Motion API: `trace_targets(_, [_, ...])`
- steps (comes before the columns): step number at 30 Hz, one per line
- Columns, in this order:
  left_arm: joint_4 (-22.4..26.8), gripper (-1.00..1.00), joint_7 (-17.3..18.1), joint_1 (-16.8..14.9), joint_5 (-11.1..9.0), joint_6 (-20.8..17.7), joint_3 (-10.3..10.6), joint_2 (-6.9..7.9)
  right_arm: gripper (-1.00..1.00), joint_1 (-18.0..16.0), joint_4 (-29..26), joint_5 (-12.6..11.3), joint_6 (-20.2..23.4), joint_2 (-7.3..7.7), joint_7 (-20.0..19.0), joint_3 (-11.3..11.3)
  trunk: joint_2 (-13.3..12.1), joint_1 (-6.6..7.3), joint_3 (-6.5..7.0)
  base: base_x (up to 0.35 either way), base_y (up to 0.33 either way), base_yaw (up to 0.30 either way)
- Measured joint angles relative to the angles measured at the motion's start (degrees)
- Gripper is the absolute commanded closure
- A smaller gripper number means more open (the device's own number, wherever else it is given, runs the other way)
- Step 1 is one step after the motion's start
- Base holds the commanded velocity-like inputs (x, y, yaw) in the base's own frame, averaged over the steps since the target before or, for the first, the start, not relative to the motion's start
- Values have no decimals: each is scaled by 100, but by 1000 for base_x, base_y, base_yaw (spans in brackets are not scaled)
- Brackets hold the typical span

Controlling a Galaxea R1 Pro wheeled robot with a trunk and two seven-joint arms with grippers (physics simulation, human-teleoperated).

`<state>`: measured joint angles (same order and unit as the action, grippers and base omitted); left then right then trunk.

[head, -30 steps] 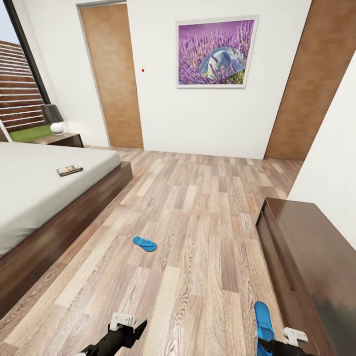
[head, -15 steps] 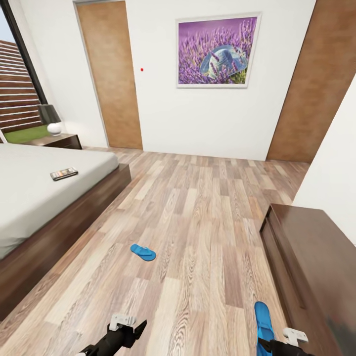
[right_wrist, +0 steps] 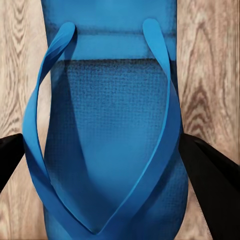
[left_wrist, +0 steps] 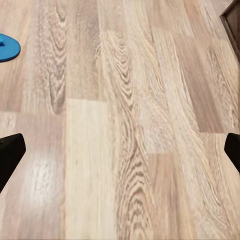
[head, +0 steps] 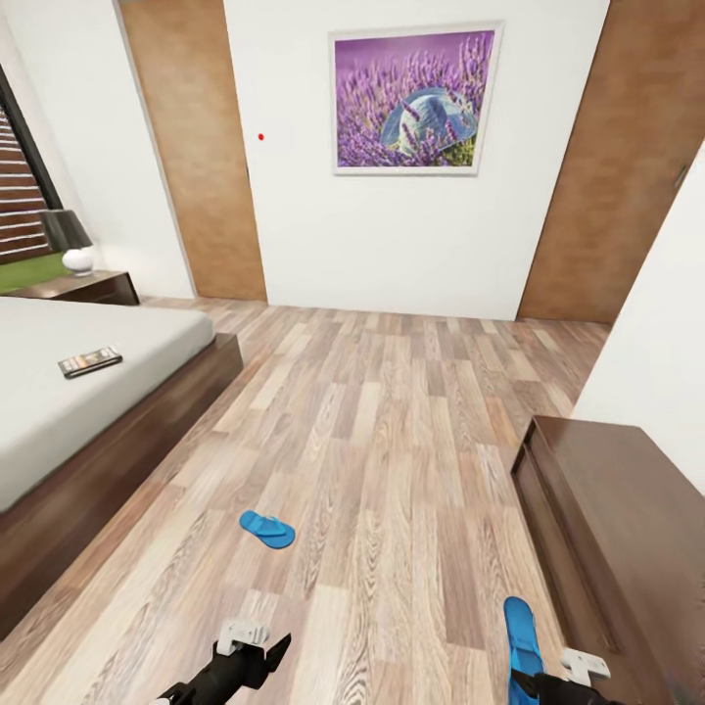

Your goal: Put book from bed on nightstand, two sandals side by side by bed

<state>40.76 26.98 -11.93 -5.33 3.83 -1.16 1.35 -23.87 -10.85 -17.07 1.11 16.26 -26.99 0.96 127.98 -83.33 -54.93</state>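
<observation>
On the pale grey bed (head: 59, 411) at the left lies the book (head: 90, 361), dark with an orange band. Beyond the bed stands a dark nightstand (head: 83, 288). One blue sandal (head: 266, 529) (left_wrist: 7, 47) rests on the wood floor, a short way out from the bed frame. The other sandal (head: 522, 634) (right_wrist: 107, 125) sticks forward from my right gripper (head: 537, 685) (right_wrist: 107, 160), which is shut on it, black fingers (right_wrist: 210, 170) pressing its sides. My left gripper (head: 264, 654) (left_wrist: 120, 150) hangs open over bare planks, holding nothing.
A long dark low bench (head: 617, 529) (left_wrist: 232, 20) lines the right wall. A grey lamp (head: 67, 240) stands on the nightstand. Two wood doors (head: 196, 147) and a lavender picture (head: 413, 98) are on the far wall. Open floor (head: 392, 431) lies between bed and bench.
The whole view has shifted: bed, book and floor sandal slid left and lower in the picture, so the camera moved forward and turned. Both arms hold the same pose.
</observation>
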Motion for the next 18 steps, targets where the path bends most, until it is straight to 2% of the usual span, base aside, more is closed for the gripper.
trace_targets(5, [-2,-100,0,0,0,1,0,4,100,-1,0,2,0,0,0,0,0,-1,19,18,0,-151])
trace_targets(10, [0,-100,0,1,-1,0,0,0,100,-1,1,4,0,-1,0,0,0,-1,28,3,-1,-41])
trace_targets(18, [-3,-100,-1,1,-3,2,-6,4,100,-1,1,11,0,0,0,-1,0,1,30,169,-146,-2])
